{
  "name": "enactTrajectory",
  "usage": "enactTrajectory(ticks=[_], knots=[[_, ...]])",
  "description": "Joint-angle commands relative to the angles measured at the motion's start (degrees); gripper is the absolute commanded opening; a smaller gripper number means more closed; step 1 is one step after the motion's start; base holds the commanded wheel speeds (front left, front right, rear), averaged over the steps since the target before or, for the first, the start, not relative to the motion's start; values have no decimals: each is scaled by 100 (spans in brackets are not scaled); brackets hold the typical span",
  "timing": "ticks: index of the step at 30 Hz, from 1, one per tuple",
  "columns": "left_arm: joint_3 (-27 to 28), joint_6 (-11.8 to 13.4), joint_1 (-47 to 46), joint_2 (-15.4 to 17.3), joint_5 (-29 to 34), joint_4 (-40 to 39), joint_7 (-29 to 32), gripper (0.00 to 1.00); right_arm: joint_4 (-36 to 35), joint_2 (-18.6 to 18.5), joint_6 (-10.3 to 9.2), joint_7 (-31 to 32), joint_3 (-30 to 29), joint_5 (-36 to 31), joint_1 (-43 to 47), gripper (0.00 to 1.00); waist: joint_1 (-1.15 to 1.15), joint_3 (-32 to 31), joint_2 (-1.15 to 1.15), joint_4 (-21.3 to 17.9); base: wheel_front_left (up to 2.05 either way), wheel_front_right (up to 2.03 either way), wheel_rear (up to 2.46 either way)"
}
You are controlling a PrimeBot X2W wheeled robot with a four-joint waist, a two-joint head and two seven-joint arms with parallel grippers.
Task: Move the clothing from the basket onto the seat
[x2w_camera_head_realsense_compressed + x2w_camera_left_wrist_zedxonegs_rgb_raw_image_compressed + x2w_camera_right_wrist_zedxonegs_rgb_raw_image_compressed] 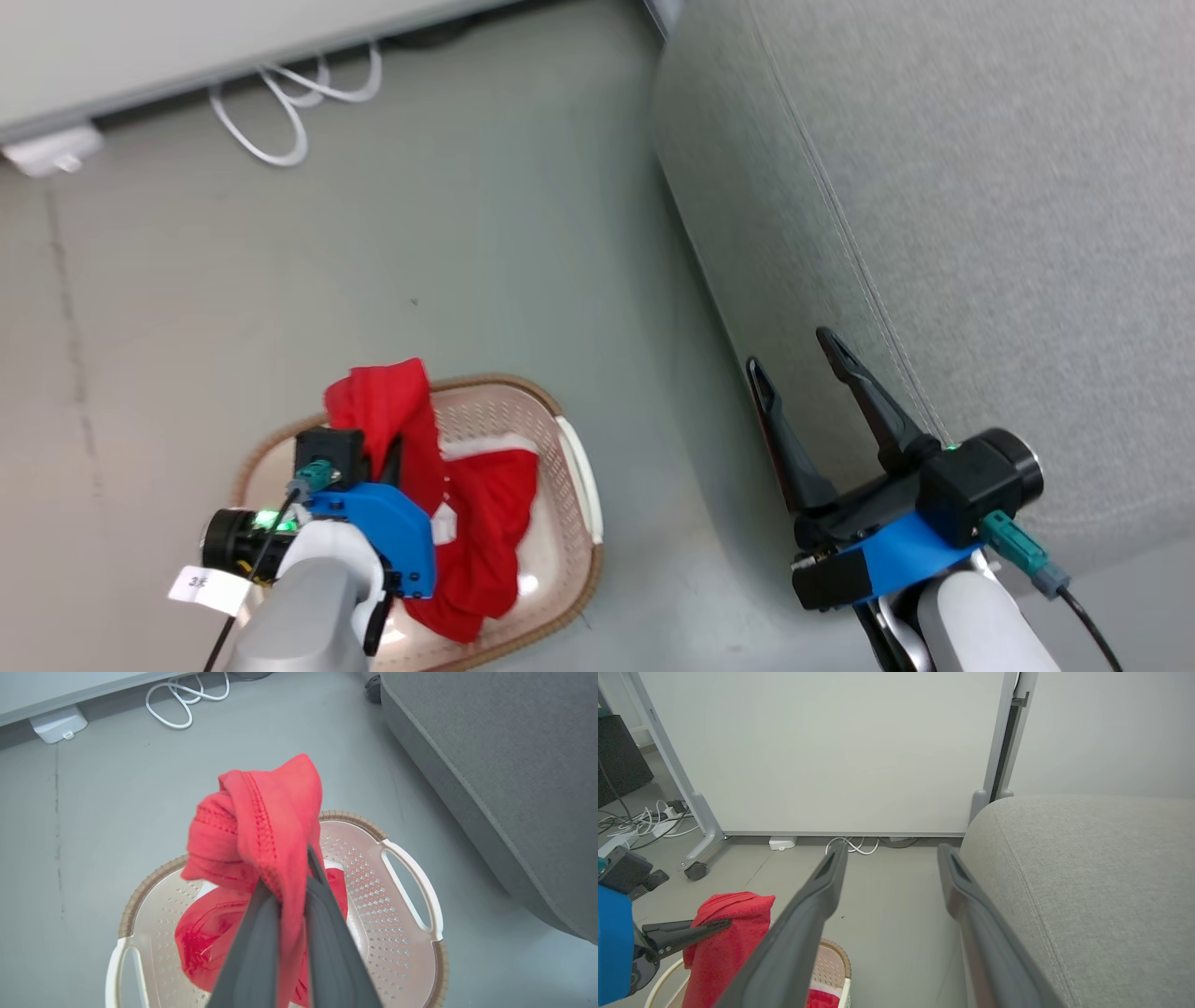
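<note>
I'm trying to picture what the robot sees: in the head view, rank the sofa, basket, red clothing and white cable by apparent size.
1. sofa, largest by far
2. basket, partly hidden by the arm
3. red clothing
4. white cable, smallest, though farther from the camera

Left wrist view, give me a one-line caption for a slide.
Left gripper shut on a bunched red garment over the cream laundry basket, grey sofa alongside.

Open grey floor [467, 233] at centre separates the cream perforated basket [581, 467], lower left, from the light grey fabric sofa [934, 187], right.
</note>
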Motion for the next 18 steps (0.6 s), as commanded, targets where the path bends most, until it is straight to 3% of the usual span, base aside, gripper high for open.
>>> enactTrajectory(ticks=[1,5,13,18], knots=[[-112,-41,75,-42,18,-89,-59,0,47,-20,3,-19,-38,-49,131,100,1,-614,0,500,0,0,0],[-396,-107,132,-76,-111,-348,-57,0,158,-19,3,-19,-60,-99,298,100,1,-988,0,736,0,0,0],[-1602,-138,408,-80,-1071,-1631,143,0,321,-19,3,-19,-39,-122,535,100,1,-1521,0,1009,0,0,0],[-2083,-109,370,-82,-1475,-2296,334,0,411,-19,3,-19,8,-117,626,100,1,-1769,0,1073,0,0,0]])
